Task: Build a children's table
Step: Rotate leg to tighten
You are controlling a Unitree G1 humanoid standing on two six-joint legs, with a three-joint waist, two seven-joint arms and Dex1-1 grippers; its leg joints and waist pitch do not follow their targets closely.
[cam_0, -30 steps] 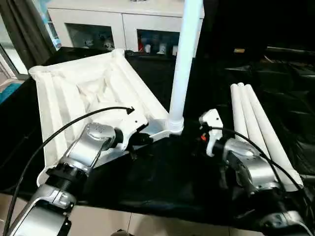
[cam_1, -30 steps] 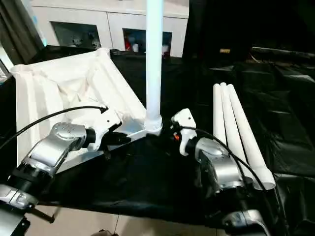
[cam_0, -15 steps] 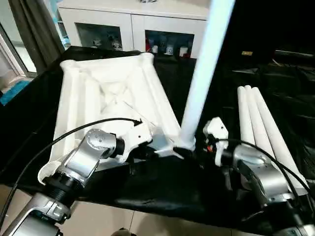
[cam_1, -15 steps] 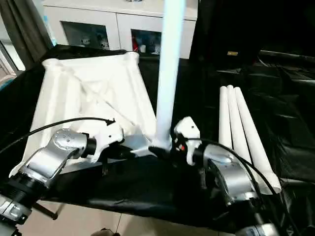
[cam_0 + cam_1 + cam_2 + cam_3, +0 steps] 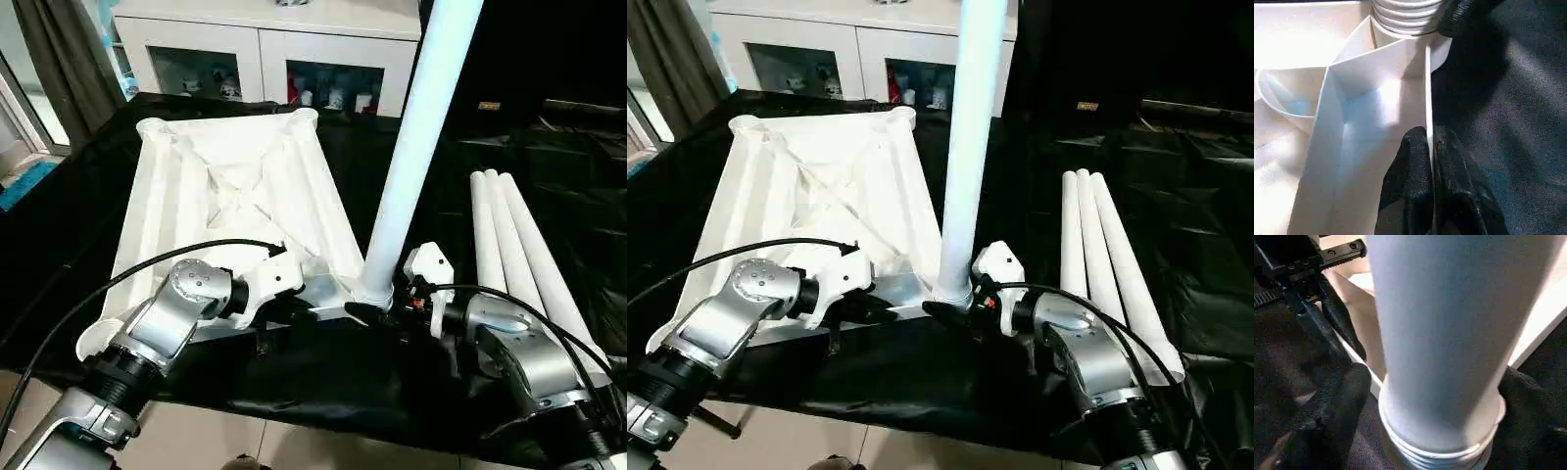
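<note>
Nearest you, your left tool (image 5: 1431, 166) is pinched shut on the thin near rim of the tabletop (image 5: 225, 196), one black finger (image 5: 1410, 171) on each side of that upright wall, just short of the corner socket (image 5: 1405, 19). Your right tool (image 5: 1425, 406) sits at the same corner from the other side: its fingers (image 5: 1337, 411) are spread wide around the base of the standing leg (image 5: 416, 147), one on each flank, touching or nearly touching the ridged collar. Whether they press on it I cannot tell.

The relation that matters is the leg's long axis against the socket. The leg rises from the near right corner and leans a little to your right in the head views, so I judge it not fully seated or not yet square; the right arm is the one placed to turn or push it along that axis while the left braces the rim.

The left wrist view shows the rim grip plainly, which the head views show only small and dark by the white gripper housing. The right wrist view shows the collar ridges at the socket mouth.

Further out, the tabletop lies underside up on the black-draped counter (image 5: 323, 382), and three spare legs (image 5: 514, 255) lie side by side to your right, well apart from the tabletop. Beyond stands a white cabinet (image 5: 265, 49).
</note>
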